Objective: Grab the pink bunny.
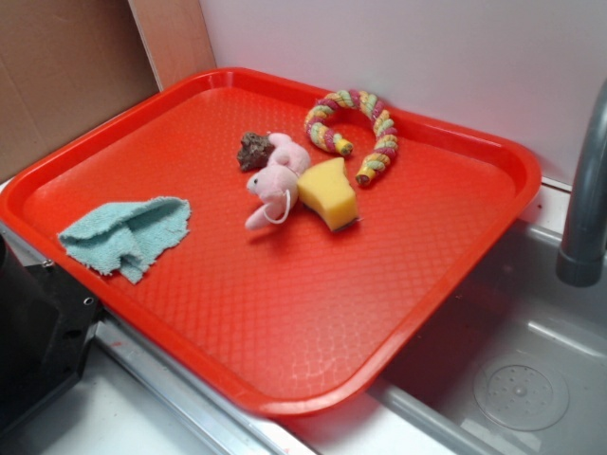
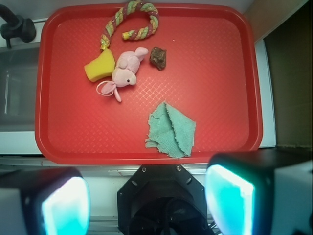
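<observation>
Pink plush marks the pink bunny (image 2: 126, 72), which lies near the far middle of the red tray (image 2: 220, 73), its side touching the yellow sponge wedge (image 2: 100, 67) and a small brown lump (image 2: 158, 58) just beside its rear end. A striped rope toy (image 2: 131, 19) curves beyond them, and a crumpled teal cloth (image 2: 171, 130) lies nearer the camera. In the wrist view the jaws stand wide apart, holding nothing, the gripper (image 2: 146, 205) hanging outside the tray's near rim, well apart from the bunny. A grey sink (image 1: 531, 379) adjoins the tray.
</observation>
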Controlling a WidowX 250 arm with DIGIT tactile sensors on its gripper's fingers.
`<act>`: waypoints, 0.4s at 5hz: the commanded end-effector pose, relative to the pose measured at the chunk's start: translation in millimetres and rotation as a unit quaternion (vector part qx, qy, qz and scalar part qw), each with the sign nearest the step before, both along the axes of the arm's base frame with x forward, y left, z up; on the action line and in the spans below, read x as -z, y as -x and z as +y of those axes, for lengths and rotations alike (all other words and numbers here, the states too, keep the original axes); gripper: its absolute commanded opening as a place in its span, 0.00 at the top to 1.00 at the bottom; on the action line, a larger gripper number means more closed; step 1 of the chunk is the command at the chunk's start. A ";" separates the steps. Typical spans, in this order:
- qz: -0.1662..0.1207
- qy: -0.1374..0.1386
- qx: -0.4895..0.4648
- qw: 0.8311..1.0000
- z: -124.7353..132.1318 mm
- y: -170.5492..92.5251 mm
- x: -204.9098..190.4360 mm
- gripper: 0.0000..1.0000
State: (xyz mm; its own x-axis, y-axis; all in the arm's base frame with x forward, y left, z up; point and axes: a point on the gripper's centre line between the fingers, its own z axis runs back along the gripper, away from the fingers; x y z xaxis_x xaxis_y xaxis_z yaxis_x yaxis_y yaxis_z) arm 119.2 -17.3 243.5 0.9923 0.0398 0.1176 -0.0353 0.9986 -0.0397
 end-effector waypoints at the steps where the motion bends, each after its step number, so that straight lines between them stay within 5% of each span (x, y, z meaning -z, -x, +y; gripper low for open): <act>1: 0.000 0.000 0.000 1.000 0.0 0.0 0.0 0.00; 2: -0.005 0.008 -0.053 0.999 2.6 -12.8 -0.9 0.00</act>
